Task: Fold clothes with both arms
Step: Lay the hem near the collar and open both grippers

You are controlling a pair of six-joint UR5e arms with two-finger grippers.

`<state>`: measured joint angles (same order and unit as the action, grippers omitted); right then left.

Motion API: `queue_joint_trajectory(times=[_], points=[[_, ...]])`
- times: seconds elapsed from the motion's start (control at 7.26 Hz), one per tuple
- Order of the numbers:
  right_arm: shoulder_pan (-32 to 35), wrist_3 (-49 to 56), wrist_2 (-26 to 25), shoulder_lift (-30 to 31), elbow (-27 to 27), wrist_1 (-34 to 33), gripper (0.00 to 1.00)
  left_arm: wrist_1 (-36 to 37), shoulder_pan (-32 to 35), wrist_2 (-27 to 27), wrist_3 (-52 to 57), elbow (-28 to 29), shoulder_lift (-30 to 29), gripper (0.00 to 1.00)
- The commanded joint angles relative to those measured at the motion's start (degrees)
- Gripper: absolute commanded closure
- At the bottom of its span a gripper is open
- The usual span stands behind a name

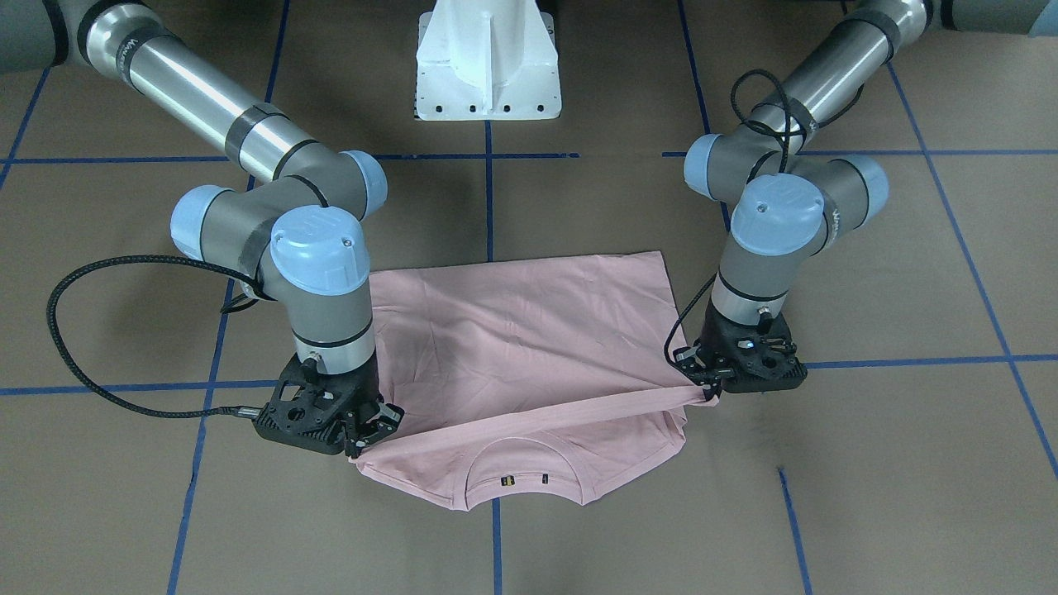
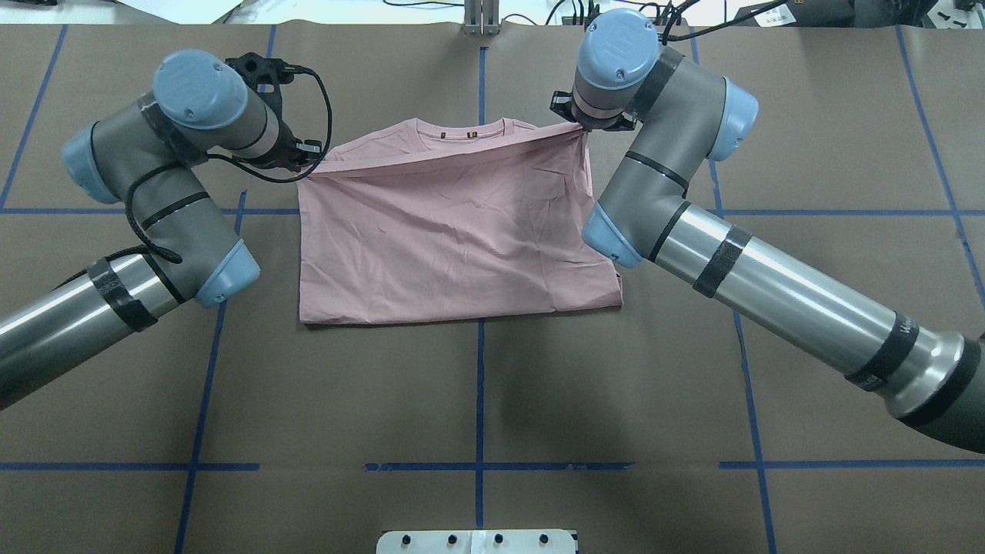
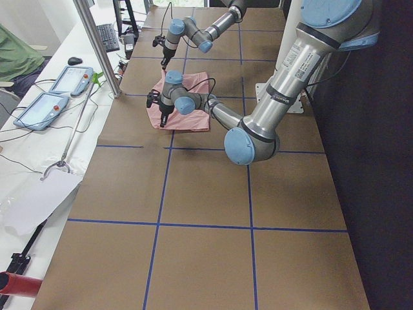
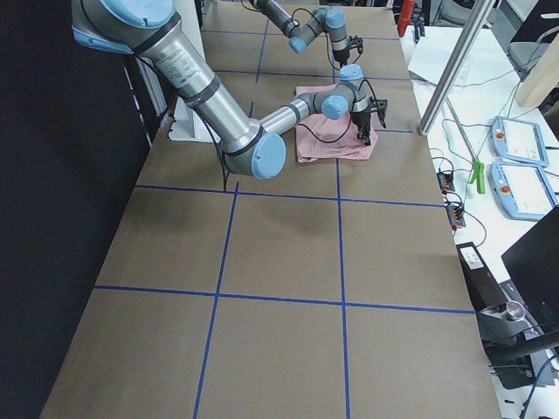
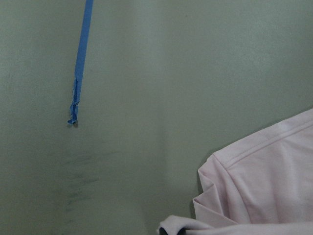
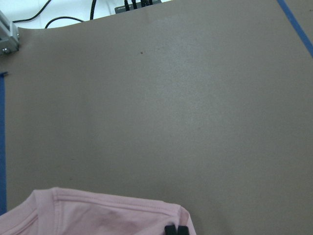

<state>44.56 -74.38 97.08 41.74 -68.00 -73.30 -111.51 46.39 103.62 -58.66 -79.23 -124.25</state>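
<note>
Slippage worries me: my black left gripper (image 1: 712, 392) and black right gripper (image 1: 372, 430) are clamped on the taut folded edge of the pale pink T-shirt (image 1: 529, 330), on its side away from the white pedestal base (image 1: 488, 74), and uneven pulling could skew it.

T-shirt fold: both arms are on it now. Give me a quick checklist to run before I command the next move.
1. Left tool shut on a T-shirt corner: ok.
2. Right tool shut on the opposite corner: ok.
3. Held edge stretched straight between the two tools, no sag: ok.
4. Collar uncovered, beyond the held edge: ok.
5. Fabric flat under the held edge: not ok, it is bunched beside the left tool.
6. How deep the cloth sits in each tool: cannot tell.
</note>
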Motion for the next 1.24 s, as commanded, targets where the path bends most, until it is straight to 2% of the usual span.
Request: queue_joint_trajectory(times=[0.0,0.28,0.41,0.69,0.83,0.96,1.1], points=[[0.1,0.5,0.1,0.0,1.7,0.0,1.0,-0.1,-0.1,0.0,0.0,0.1,-0.3,1.0],[-0.2,1.5,0.2,0.0,2.5,0.0,0.96,-0.1,-0.3,0.0,0.0,0.7,-0.6,0.99],[-0.5,6.0,0.0,-0.1,2.5,0.0,0.01,-0.7,-0.6,0.0,1.6,0.7,-0.4,0.01],[0.5,11.7,1.8,-0.2,1.4,-0.2,0.0,-1.7,-0.6,0.7,3.1,-1.7,0.2,0.0],[2.9,15.4,8.1,0.4,0.4,-0.7,0.0,-1.0,-0.4,1.1,4.0,-5.5,0.4,0.0],[4.8,18.1,12.2,4.0,-3.9,-0.7,0.0,-1.1,-0.5,4.3,4.0,-11.0,4.0,0.0],[5.1,19.6,12.7,10.3,-11.1,-0.7,0.0,-1.3,-1.3,5.4,2.5,-18.3,9.0,0.0]])
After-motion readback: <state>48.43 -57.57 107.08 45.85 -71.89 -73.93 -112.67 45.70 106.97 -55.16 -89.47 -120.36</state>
